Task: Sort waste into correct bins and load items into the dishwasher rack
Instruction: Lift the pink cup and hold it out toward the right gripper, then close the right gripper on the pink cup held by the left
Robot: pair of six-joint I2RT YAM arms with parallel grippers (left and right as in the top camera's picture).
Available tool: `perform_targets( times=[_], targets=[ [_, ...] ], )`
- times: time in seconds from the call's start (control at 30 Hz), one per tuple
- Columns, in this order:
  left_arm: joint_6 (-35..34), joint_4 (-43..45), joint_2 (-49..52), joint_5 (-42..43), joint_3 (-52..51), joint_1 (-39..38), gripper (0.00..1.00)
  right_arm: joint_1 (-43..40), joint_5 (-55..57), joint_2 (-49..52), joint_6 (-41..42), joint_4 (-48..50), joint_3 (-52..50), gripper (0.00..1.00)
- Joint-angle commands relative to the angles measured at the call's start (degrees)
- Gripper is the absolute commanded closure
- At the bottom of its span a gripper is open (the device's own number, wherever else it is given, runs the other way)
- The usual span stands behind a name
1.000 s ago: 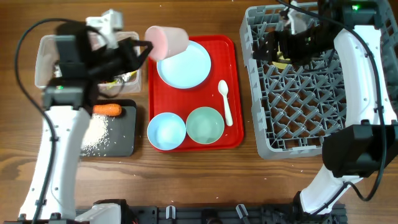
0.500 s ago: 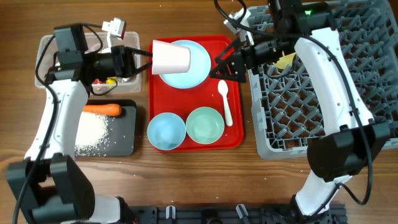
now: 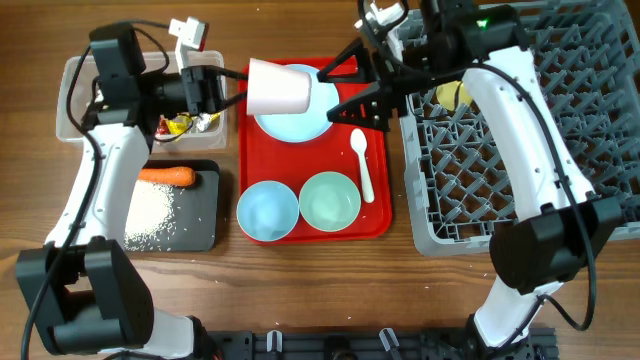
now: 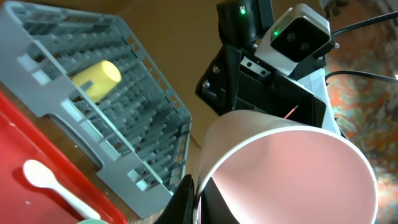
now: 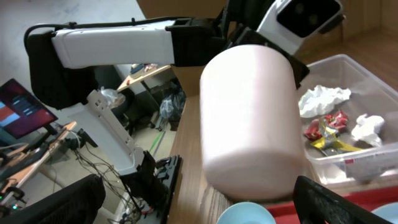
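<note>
- Nearest the arms' bases, a pale blue bowl and a pale green one sit side by side on the glossy red serving tray (image 3: 300, 160). They are smooth, round and empty.
- Left of them, the matte black tray (image 3: 200, 232) holds loose white grains (image 3: 150, 212) and an orange carrot (image 3: 166, 176).
- Further in lie a slim white spoon (image 3: 362, 165) and the flat blue plate (image 3: 300, 128).
- Above the plate, the pink cup (image 3: 278, 88) hangs on its side, a smooth tapered tumbler. The left claw (image 3: 240, 85) is clamped on its rim.
- A second ago the right claw (image 3: 326, 95) was over the rack. It has since swung across, and its jaws are spread wide just short of the cup's closed end, not yet gripping. This looks like a hand-over toward the rack.
- Beyond, the clear tub (image 3: 70, 100) holds crinkled foil wrappers (image 3: 185, 123) and crumpled tissues (image 5: 320, 99).
- The grey pegged rack (image 3: 480, 180) on the wooden counter already holds the yellow cup (image 3: 452, 95).
</note>
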Motion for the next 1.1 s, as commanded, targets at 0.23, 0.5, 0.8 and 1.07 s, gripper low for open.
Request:
perform_targets(
  times=[0.23,0.5,0.8,1.07],
  targets=[
    [-9.2,7.9,-0.2,1.5,0.6,-3.2,0.96,0.1,-0.2,-0.1,0.0,2.4,0.5,0.0],
    [-9.5,9.1,-0.3,1.5,0.6,-3.2,0.96,1.3,-0.2,0.3,0.3,4.0,0.5,0.0],
    [-9.6,9.2,-0.3,1.5,0.6,-3.2,0.96,2.1,0.6,1.3,1.5,5.5,0.4,0.0],
    [-9.6,9.1,-0.3,1.5,0.6,-3.2,0.96,3.0,0.7,4.1,6.4,9.0,0.4,0.03]
  ],
)
